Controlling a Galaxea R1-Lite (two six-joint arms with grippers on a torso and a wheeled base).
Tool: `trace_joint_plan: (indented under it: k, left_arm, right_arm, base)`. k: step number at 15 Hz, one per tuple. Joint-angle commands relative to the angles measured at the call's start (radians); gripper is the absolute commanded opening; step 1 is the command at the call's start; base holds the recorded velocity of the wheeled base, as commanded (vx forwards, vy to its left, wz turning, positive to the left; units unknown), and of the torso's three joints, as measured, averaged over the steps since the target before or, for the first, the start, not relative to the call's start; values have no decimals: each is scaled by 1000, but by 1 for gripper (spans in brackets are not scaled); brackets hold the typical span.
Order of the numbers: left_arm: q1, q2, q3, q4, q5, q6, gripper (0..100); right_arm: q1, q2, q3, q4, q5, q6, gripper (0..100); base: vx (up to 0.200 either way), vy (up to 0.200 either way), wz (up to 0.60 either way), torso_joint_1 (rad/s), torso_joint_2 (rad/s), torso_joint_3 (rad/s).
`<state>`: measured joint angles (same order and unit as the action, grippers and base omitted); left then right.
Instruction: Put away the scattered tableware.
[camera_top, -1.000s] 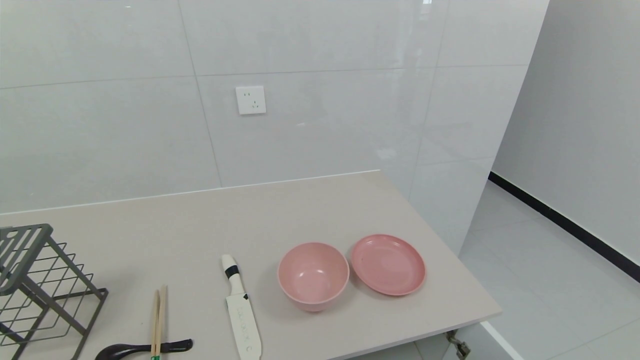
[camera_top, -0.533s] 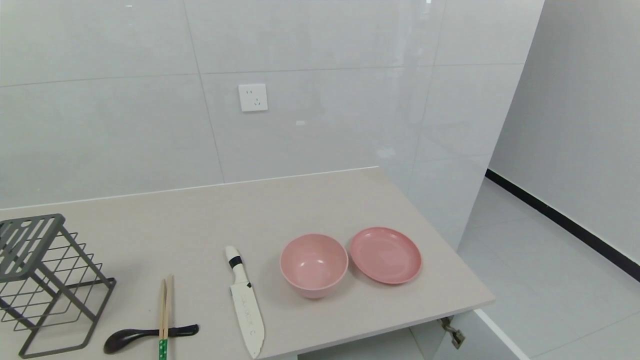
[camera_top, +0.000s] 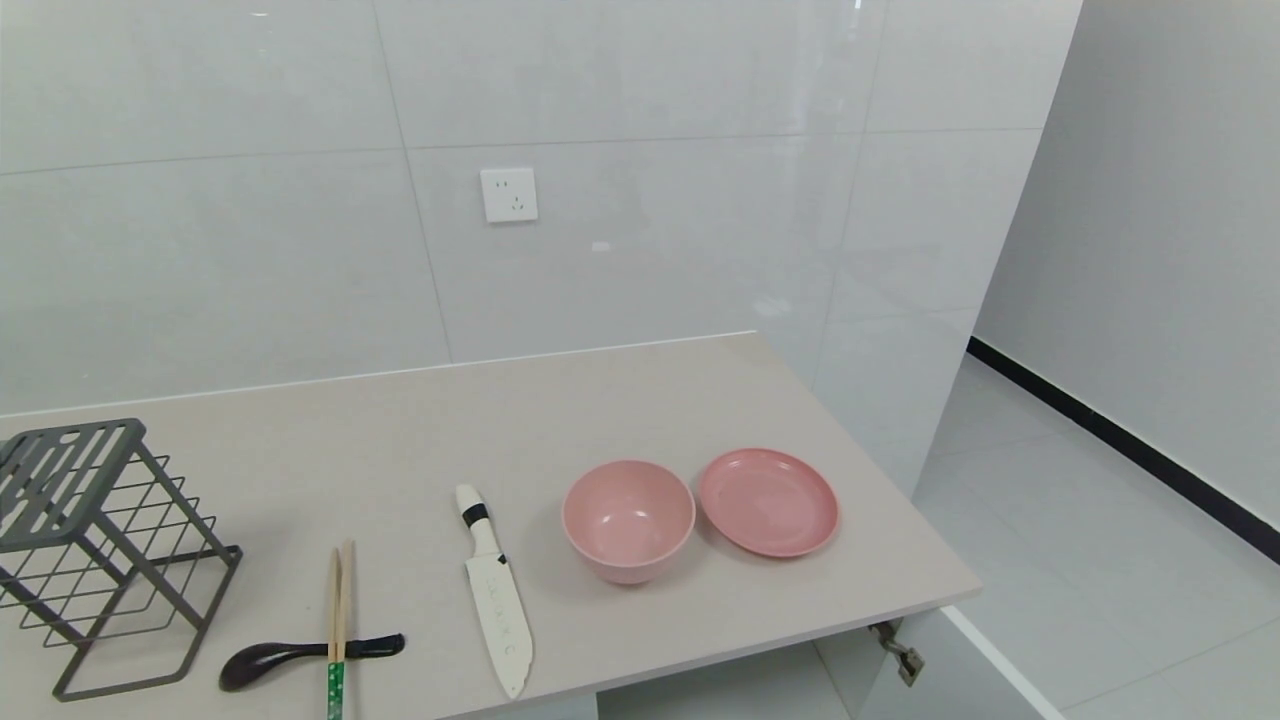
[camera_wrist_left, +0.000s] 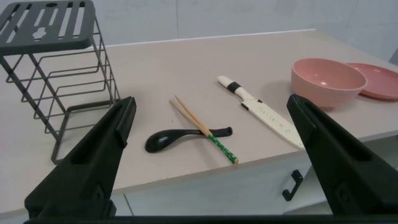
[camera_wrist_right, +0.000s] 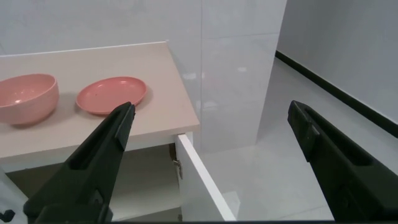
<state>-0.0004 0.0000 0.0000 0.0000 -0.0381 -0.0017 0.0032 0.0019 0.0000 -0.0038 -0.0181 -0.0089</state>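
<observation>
**Camera moved, tableware unmoved**

My head view has swung since a second ago, so more of the rack (camera_top: 90, 550) shows. On the counter (camera_top: 640, 400) nothing has stirred.

Both my claws hang released and empty off the front edge: the left gripper (camera_wrist_left: 211, 109) before the spoon (camera_top: 300, 655), the right gripper (camera_wrist_right: 211, 112) off the right front corner, where a cabinet door (camera_wrist_right: 202, 180) stands ajar below.

The two chopsticks (camera_top: 338, 620) lie across the spoon's handle.

On the counter there are:
- One rack at the left end.
- One knife (camera_top: 495, 590), its tip at the front edge.
- One bowl (camera_top: 628, 518).
- One plate (camera_top: 768, 500) just beside the bowl, near the right end.
</observation>
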Motion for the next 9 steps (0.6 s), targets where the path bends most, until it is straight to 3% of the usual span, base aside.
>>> trace_joint_plan:
  k: [1, 2, 3, 4, 5, 6, 7, 9]
  left_arm:
    - [-1, 2, 0, 0, 0, 0, 100]
    - [0, 2, 0, 0, -3, -6, 100]
    - [0, 0, 0, -3, 1, -9, 100]
    - [-4, 9, -138, -156, -6, -103, 100]
    - [-23, 91, -270, -233, -28, -172, 100]
    - [-33, 170, -353, -233, -85, -172, 100]
    - [-49, 218, -344, -204, -157, -181, 100]
    - [-98, 331, -318, -133, -284, -208, 100]
  right_arm:
    - [3, 3, 0, -1, 9, -3, 100]
    - [-3, -2, -14, -25, 9, -5, 100]
    - [-12, 12, -114, -88, 9, -2, 100]
    - [-22, 225, -439, -154, 18, 4, 100]
    - [-12, 322, -512, -145, 47, -29, 100]
    - [-6, 414, -491, -105, 153, -92, 100]
    - [-5, 523, -446, -62, 250, -123, 100]
    - [27, 773, -442, -76, 280, -144, 100]
  base:
    - [0, 0, 0, 0, 0, 0]
    - [0, 0, 0, 0, 0, 0]
    - [0, 0, 0, 0, 0, 0]
    - [0, 0, 0, 0, 0, 0]
    - [0, 0, 0, 0, 0, 0]
    - [0, 0, 0, 0, 0, 0]
    - [0, 0, 0, 0, 0, 0]
    - [0, 0, 0, 0, 0, 0]
